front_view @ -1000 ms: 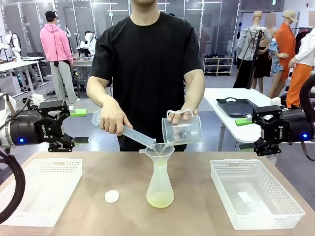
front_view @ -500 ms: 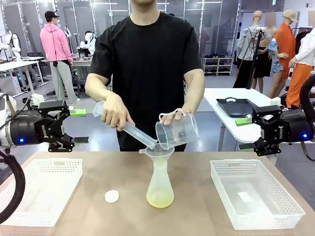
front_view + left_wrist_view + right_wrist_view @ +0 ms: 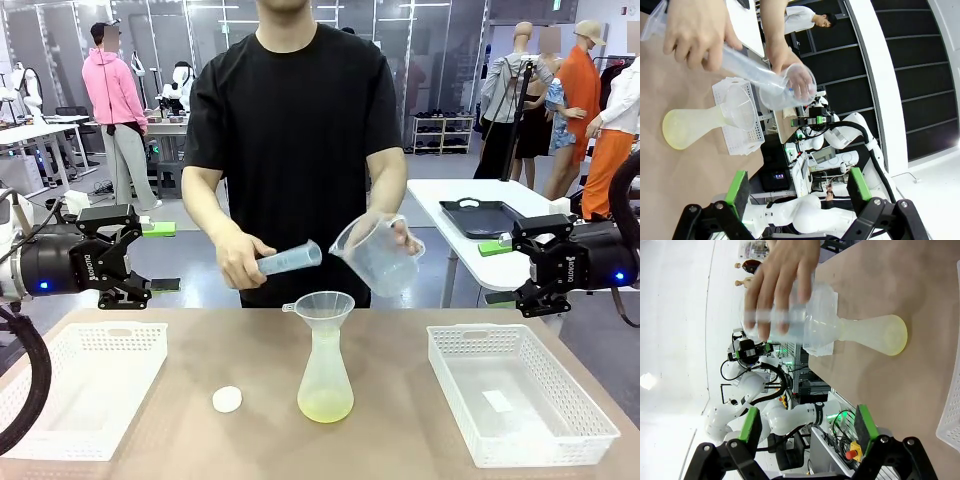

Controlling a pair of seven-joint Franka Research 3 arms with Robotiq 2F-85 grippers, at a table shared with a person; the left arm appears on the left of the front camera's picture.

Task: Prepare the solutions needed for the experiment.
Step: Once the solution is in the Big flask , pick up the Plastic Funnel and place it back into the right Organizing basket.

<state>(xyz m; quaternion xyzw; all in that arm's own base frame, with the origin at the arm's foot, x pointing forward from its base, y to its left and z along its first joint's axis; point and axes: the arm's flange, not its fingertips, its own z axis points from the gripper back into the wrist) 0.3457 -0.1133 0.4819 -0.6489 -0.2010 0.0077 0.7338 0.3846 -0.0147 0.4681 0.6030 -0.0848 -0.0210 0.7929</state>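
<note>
Your brown tabletop (image 3: 400,445) holds:
- At centre, a frosted white conical flask (image 3: 325,370) with a clear plastic funnel (image 3: 322,305) in its neck. The solutions (image 3: 325,407) lie as a shallow yellow-green layer at its bottom.
- Just left of it, a small round white cap (image 3: 227,399).
- At each end, a white perforated plastic basket, one left (image 3: 110,330) and one right (image 3: 470,345).

Above the funnel, the person holds a clear graduated cylinder (image 3: 290,259) and a clear plastic beaker (image 3: 378,255).

Your left gripper (image 3: 160,257) and right gripper (image 3: 497,272) hang off the table's ends, fingers spread and holding nothing.

Behind, a black tray (image 3: 480,217) sits on a white table.
</note>
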